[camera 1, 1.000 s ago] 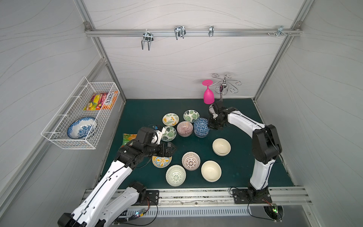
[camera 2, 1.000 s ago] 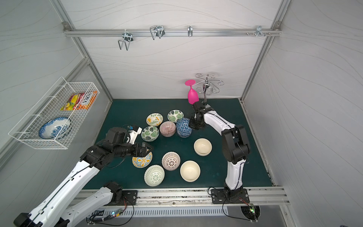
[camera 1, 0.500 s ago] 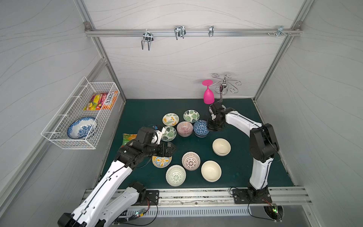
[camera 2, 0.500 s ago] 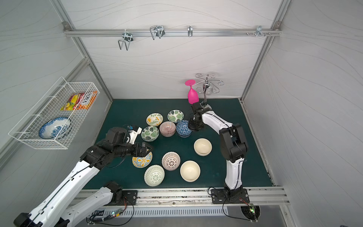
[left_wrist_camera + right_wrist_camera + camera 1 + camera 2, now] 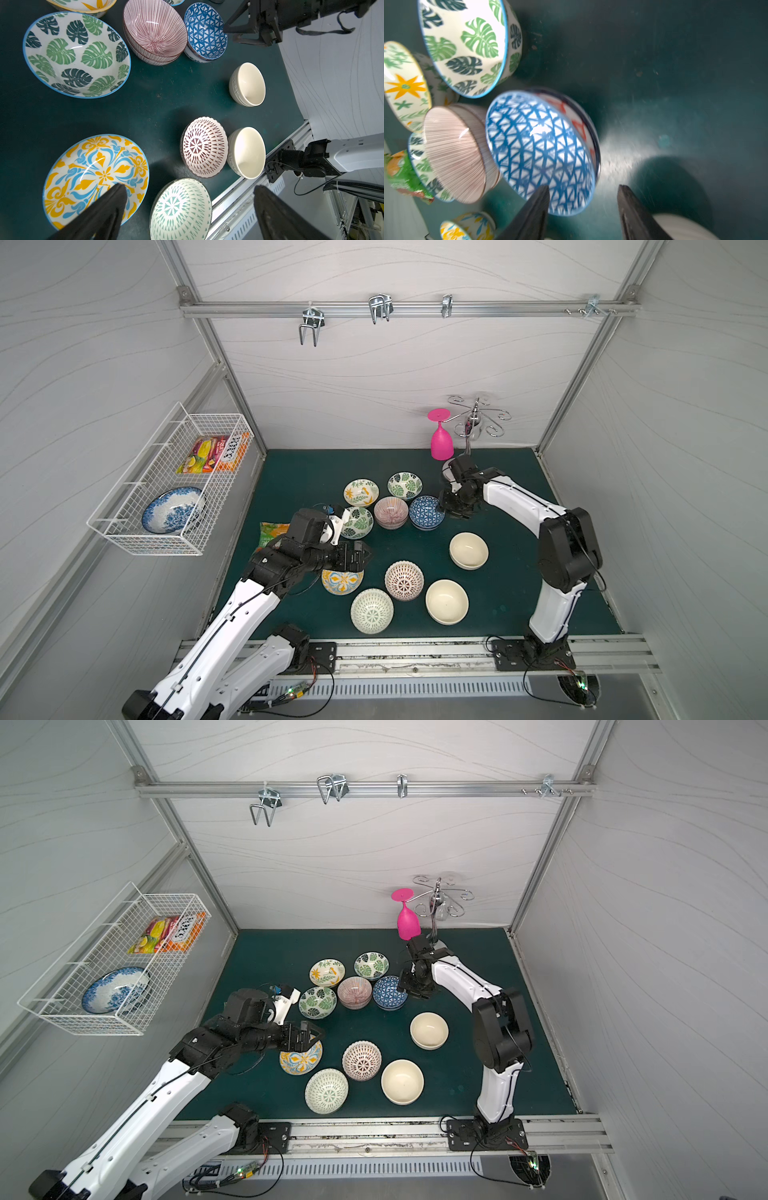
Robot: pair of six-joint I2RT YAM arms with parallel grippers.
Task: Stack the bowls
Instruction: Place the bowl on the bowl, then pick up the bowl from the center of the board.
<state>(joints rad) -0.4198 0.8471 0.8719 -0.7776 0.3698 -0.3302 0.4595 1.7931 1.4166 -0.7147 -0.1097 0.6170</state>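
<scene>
- The blue bowl (image 5: 424,510) sits nested in a red-and-white bowl with a dark rim, toward the back edge of the mat (image 5: 540,614), a bit right of centre. It's right up against the striped stack (image 5: 390,512).
- The right gripper (image 5: 582,188) is roughly half open and holding nothing. One finger hangs inside the blue rim, the other outside.
- The left gripper (image 5: 189,187) is spread wide and empty, hovering over the yellow-and-blue bowl (image 5: 95,176) near the front-left.
- My worry: the top bowl looks a little off-centre (blurry, hard to say). If that inside finger pulls away sideways, it could hook the rim and tip the bowl off or shove the striped stack.
- Versus a second ago, the blue bowl has come down onto the one under it; the other bowls and left arm haven't budged. The right jaws have come apart off the rim.
</scene>
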